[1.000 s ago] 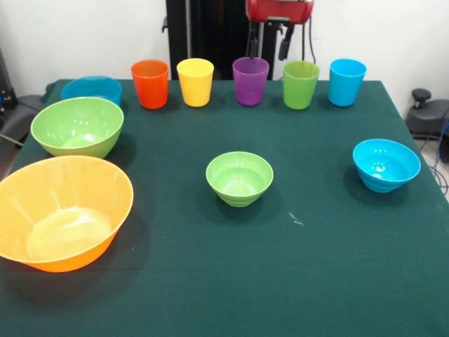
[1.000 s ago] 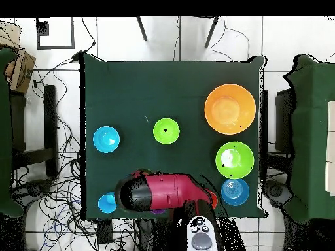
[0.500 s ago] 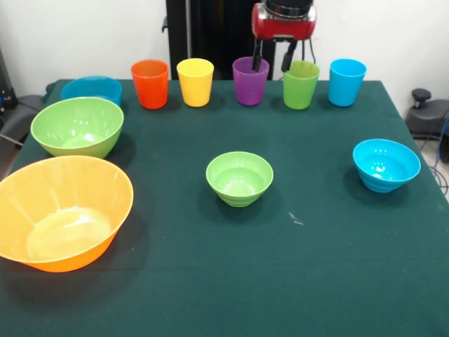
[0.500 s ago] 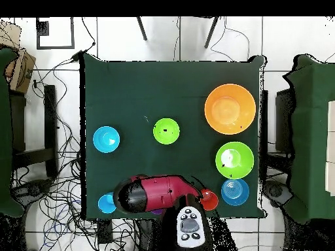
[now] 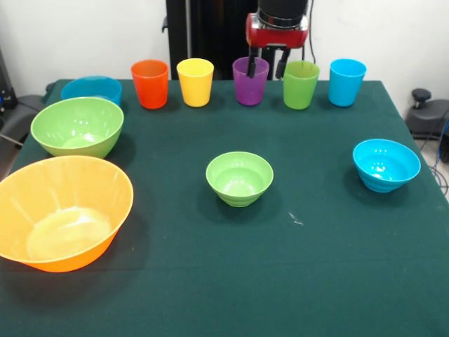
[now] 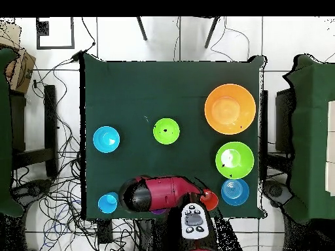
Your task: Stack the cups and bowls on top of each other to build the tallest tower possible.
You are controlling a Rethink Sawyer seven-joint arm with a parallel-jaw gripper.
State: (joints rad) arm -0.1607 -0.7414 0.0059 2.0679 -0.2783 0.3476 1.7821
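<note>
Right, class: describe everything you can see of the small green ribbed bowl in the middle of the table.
The small green ribbed plastic bowl is round and glossy, with stepped ridges inside and on its lower wall. It stands upright, mouth up, and looks empty. It sits alone near the middle of the dark green cloth-covered table, touching nothing but the cloth. The overhead view shows it as a bright green circle.
</note>
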